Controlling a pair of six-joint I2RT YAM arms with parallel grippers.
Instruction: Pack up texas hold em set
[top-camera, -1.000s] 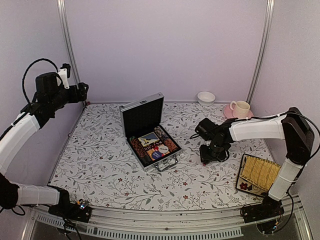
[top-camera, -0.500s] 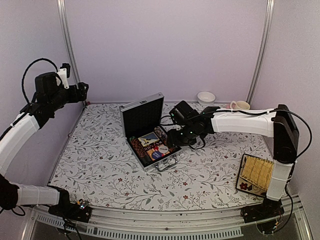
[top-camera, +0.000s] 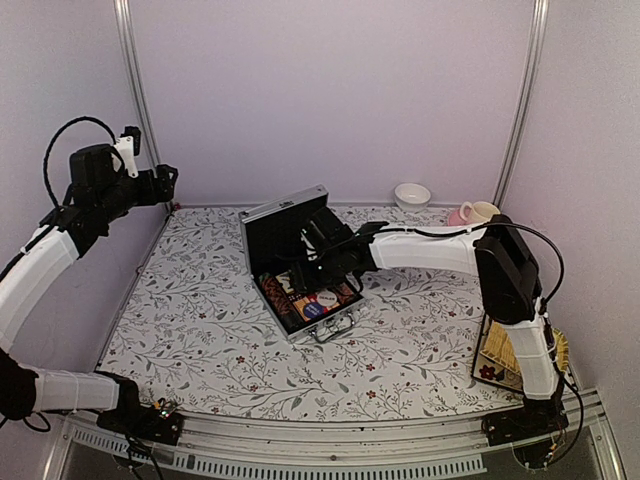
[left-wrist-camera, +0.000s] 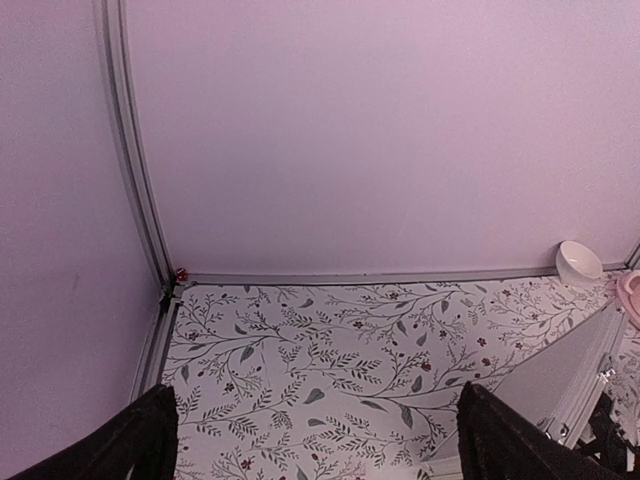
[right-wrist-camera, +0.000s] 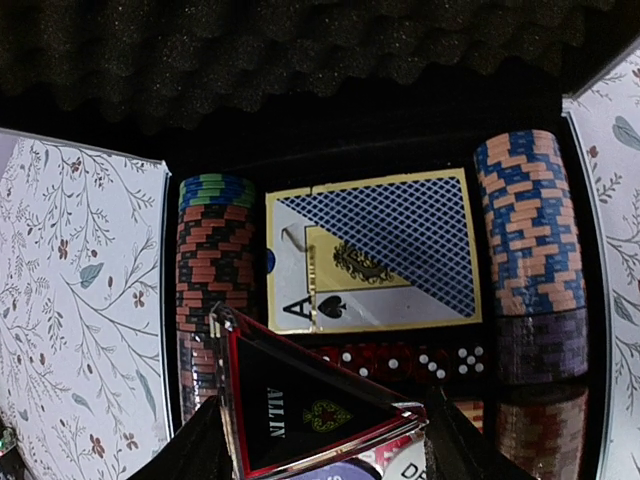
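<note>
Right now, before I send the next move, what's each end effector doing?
Left end effector: open, holding nothing.
Right end effector: closed on the black-red triangular marker, above the open briefcase.

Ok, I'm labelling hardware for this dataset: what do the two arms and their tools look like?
The left arm and right arm have white tubular shells and black joints. A black cable loops over the left one; a thinner one runs along the right. The left tool and right tool have black fingers. No markings visible.
</note>
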